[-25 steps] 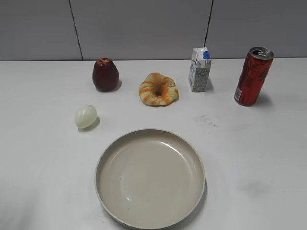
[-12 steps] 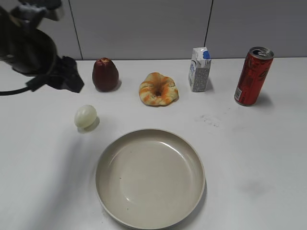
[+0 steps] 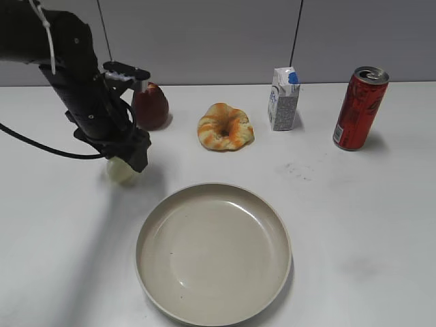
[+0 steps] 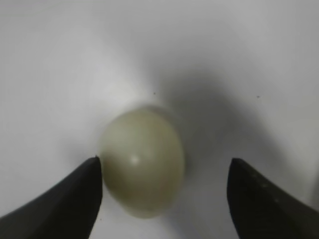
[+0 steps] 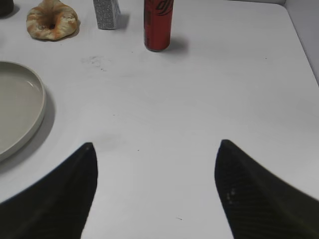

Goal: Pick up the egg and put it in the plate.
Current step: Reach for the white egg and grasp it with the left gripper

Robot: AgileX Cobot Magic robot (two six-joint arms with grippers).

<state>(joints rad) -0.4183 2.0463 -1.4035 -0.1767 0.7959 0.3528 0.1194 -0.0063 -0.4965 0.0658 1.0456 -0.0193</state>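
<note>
In the exterior view, at first nothing of me showed; now my left arm has swung in and my left claw [image 3: 129,158] hangs right over the egg [image 3: 120,172], which lies on the desk [image 3: 354,225] just beyond the plate's [image 3: 212,253] far-left rim, exactly where it lay before. So the reach looks nearly done, but the grasp is not: the egg has not been lifted and the plate holds nothing. Counting from the plate outward: one egg, one dark red fruit [image 3: 151,105] behind it, one ring pastry [image 3: 225,127] straight past the plate's far rim, one small carton [image 3: 283,99] and one red can [image 3: 359,107] off to the far right. One plate, two claws.

In the left wrist view, my left claw [image 4: 164,199] is spread, its two dark tips either side of the egg [image 4: 142,162]; the one tip looks almost touching the shell, the other well apart. I judge I need to centre a little before pressing in.

In the right wrist view, my right claw [image 5: 157,191] is spread wide and holds nothing, hanging over bare desk to the side of the plate [image 5: 20,112], with pastry [image 5: 52,20], carton [image 5: 106,11] and can [image 5: 158,22] beyond.
</note>
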